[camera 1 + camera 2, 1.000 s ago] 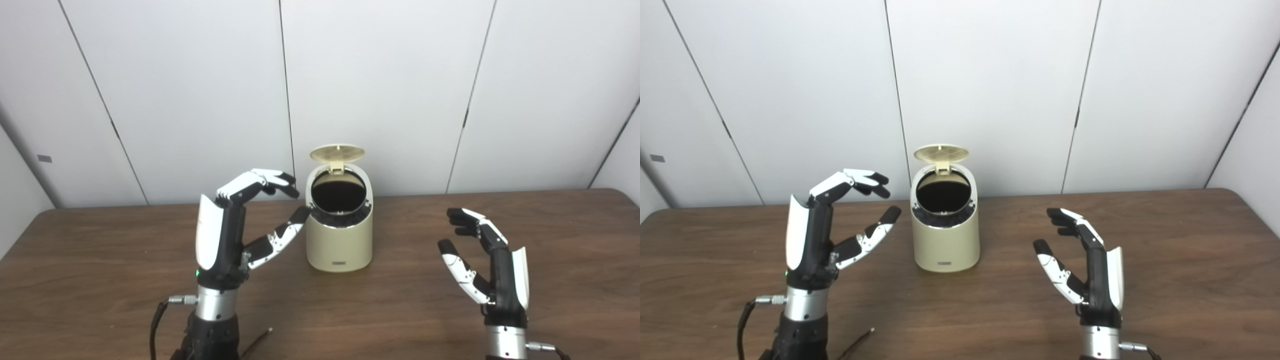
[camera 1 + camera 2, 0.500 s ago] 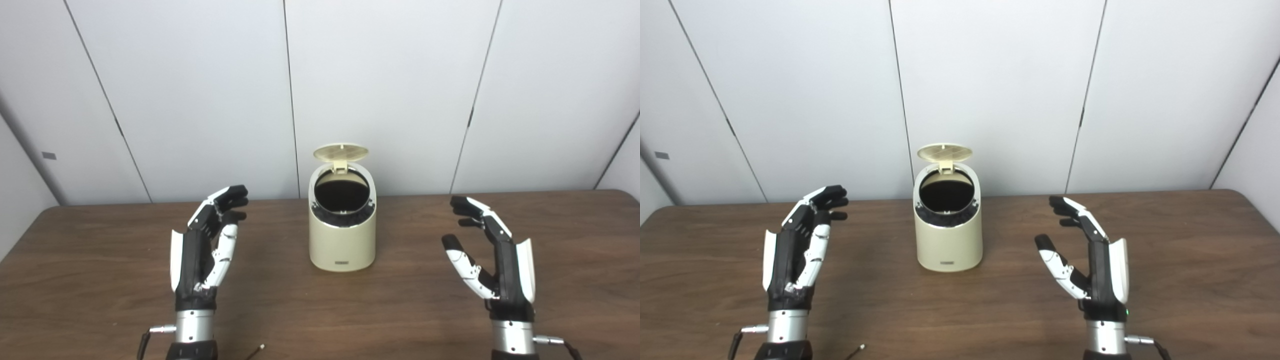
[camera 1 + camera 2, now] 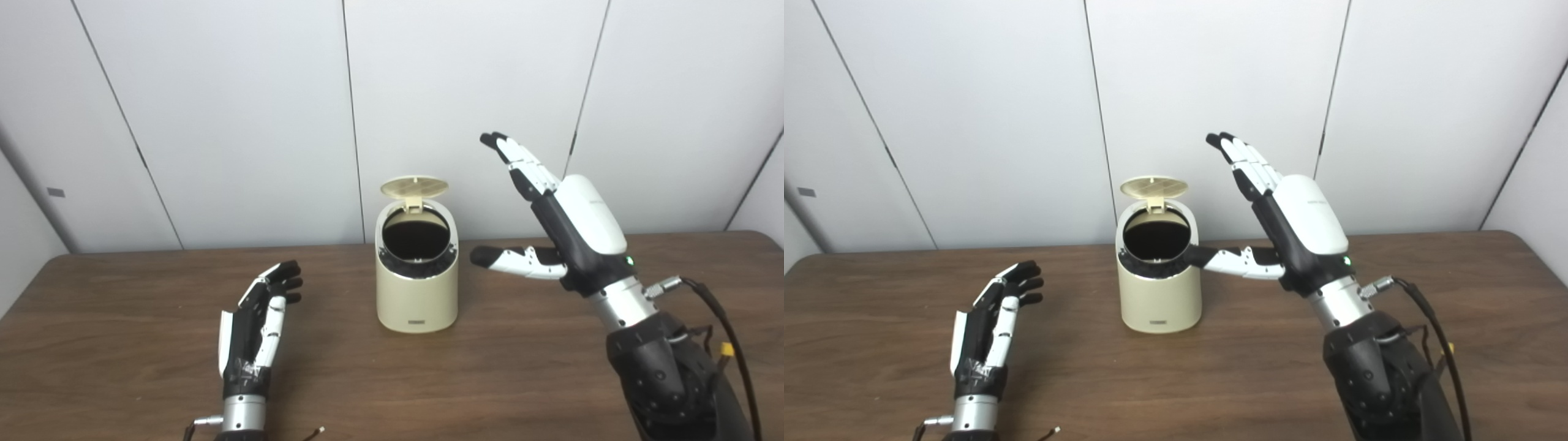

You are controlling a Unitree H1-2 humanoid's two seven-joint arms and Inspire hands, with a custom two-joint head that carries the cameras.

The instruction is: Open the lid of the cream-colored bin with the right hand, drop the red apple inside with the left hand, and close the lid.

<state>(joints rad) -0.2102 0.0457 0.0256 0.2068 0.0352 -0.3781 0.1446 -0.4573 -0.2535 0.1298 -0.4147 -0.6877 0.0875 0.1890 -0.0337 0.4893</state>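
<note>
The cream-colored bin (image 3: pixel 418 294) stands at the middle of the brown table, its round lid (image 3: pixel 414 186) flipped up at the back and its dark mouth showing. No red apple is in view. My right hand (image 3: pixel 554 214) is open and empty, raised to the right of the bin, fingers (image 3: pixel 520 162) pointing up above lid height and thumb toward the bin. My left hand (image 3: pixel 257 324) is open and empty, low over the table to the left of the bin and apart from it.
The brown table (image 3: pixel 122 343) ends at a white panelled wall (image 3: pixel 245 122) just behind the bin. A cable (image 3: pixel 719 324) hangs from my right forearm. A thin wire end (image 3: pixel 312 432) lies near the table's front edge.
My right hand has risen and swung left toward the bin, fingers now above the lid. My left hand has drawn back from the bin's mouth and lowered toward the table. The lid stays up.
</note>
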